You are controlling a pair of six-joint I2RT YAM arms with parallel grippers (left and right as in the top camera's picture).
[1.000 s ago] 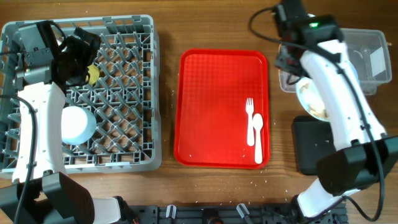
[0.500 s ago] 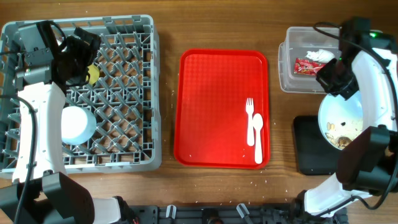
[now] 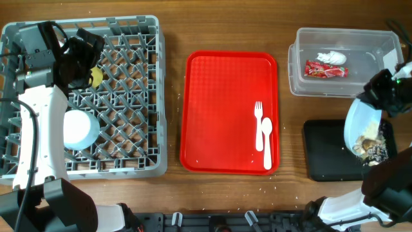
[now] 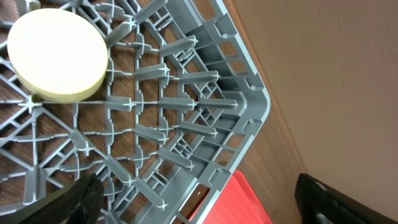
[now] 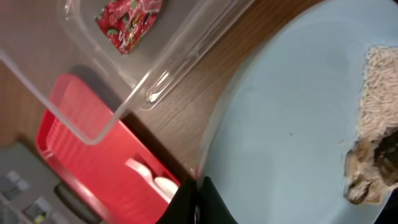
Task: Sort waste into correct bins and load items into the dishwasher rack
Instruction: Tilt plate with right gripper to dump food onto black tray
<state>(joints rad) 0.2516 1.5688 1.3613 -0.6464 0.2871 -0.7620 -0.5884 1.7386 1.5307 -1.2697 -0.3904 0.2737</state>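
Note:
My right gripper (image 5: 198, 202) is shut on the rim of the round pale blue plate (image 3: 360, 125), held tilted over the black tray (image 3: 325, 154). Rice and brown scraps (image 5: 379, 124) lie heaped at the plate's low edge (image 3: 370, 149). The clear tub (image 3: 302, 71) holds the red wrapper (image 3: 325, 69) and the white tissue (image 3: 333, 58). The white fork (image 3: 258, 122) and spoon (image 3: 265, 138) lie on the red serving tray (image 3: 219, 109). My left gripper (image 4: 199, 205) is open above the grey rack (image 3: 138, 129), which holds the yellow cup (image 4: 56, 53) and a pale bowl (image 3: 78, 129).
The wooden table near the front edge of the red serving tray is bare. The rack fills the left side, the tub and black tray the right.
My right arm has carried the plate from beside the tub to over the black tray and tilted it, so the food slid to its low edge. The left arm has not moved.

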